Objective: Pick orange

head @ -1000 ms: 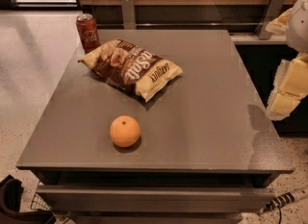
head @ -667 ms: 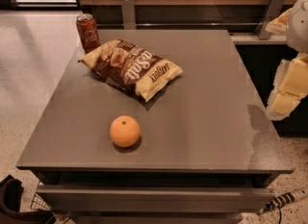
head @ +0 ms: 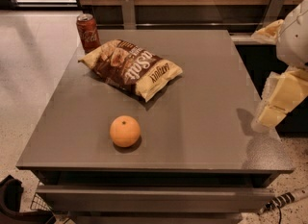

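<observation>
One orange (head: 124,131), one chip bag (head: 132,68) and one can (head: 88,32): three things in all on the grey table (head: 207,98). The orange sits alone near the front edge, left of the middle, with its small dark stem dot turned up. It touches nothing and is well apart from the bag behind it.

The bag lies flat and slantwise in the back left part of the top. It is brown in the middle with pale yellow ends. Large white letters across it end in "Salt", and there is a smaller dark word on the yellow end that I can't make out for certain. The can stands upright at the back left corner, just beside the bag's upper end. It is red with white script down its side, too faint to read.

The arm (head: 296,31) comes in from the right, out past the table's right edge. It has a white rounded part up high, with cream-coloured blocks slanting down and left below it. The gripper (head: 275,106) hangs there beside the right edge, well above the tabletop and well away from the orange, holding nothing. It is spread wide open. It casts a soft shadow (head: 245,117) on the table near that edge.
</observation>
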Tool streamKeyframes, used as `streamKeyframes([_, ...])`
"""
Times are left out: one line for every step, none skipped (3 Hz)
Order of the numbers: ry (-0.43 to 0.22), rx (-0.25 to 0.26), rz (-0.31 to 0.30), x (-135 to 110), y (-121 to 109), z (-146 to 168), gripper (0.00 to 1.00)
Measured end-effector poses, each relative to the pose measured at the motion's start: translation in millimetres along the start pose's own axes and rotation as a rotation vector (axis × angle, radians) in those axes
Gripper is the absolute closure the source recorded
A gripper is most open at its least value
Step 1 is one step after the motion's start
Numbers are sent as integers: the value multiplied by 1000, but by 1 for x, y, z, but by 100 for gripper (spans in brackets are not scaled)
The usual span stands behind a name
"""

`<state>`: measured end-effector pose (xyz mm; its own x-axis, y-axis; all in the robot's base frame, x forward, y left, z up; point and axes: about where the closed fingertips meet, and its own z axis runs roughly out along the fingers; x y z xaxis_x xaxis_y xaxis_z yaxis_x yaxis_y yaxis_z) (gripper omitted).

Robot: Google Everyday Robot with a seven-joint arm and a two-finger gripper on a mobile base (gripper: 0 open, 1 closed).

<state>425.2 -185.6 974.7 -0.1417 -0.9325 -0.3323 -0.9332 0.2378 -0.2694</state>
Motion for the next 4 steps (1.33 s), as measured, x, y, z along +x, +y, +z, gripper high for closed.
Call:
streamKeyframes([-130,-26,-27,-19,21,13,0])
streamKeyframes([-301,-67,-57,-45,44,57,0])
streamKeyframes([-484,-105,-44,-77,64,101,0])
streamKeyframes([-625,-138,-7,-112,77,120,0])
